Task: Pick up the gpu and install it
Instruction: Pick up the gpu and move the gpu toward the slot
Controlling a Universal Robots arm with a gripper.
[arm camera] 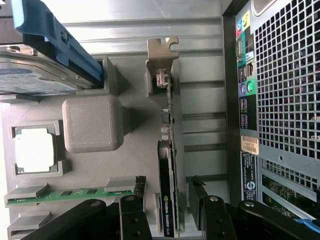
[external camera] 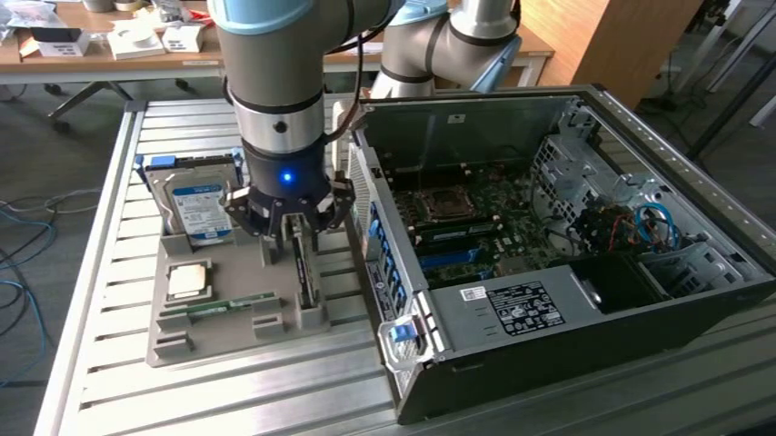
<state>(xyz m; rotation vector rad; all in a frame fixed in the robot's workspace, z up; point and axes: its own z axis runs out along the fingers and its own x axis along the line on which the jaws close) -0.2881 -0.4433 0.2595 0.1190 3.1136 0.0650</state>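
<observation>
Closing on the card is the step in hand, I'd say, so that's where the care goes. Reading the exterior view from its left: the hard drive (external camera: 200, 204) stands in the grey holder tray (external camera: 170, 350) at roughly 10 o'clock from the gpu (external camera: 309, 291). The cpu (external camera: 189, 280) and memory stick (external camera: 218, 307) lie around 8 to 9 o'clock. The open pc case (external camera: 570, 272) sits at 3 o'clock, just beside the tray on the slatted bench (external camera: 109, 272).

The gripper (external camera: 298, 254) hangs right over the gpu with its jaws apart, one of its fingers (arm camera: 131, 217) on each side of the board. It isn't clamped on anything as far as I can tell.

My two cents on doing it well:
- Keep the jaws square to the card so both pads land flat on its faces together, otherwise it'll tip in the slot.
- Watch the memory stick's end, which sits close to one finger.
- Pull straight up out of the slot, because the bracket end looks hooked into a tray post and a slanted lift could snag it.

As for the gpu itself, it stands on edge in its tray slot, so the wrist view sees it edge-on. It's a thin dark-green board with small parts along it and a black block with a green-and-white label near the fingers. A pale metal bracket (arm camera: 162, 52) is at the end away from them. It looks light but flexy, so I wouldn't squeeze hard.
</observation>
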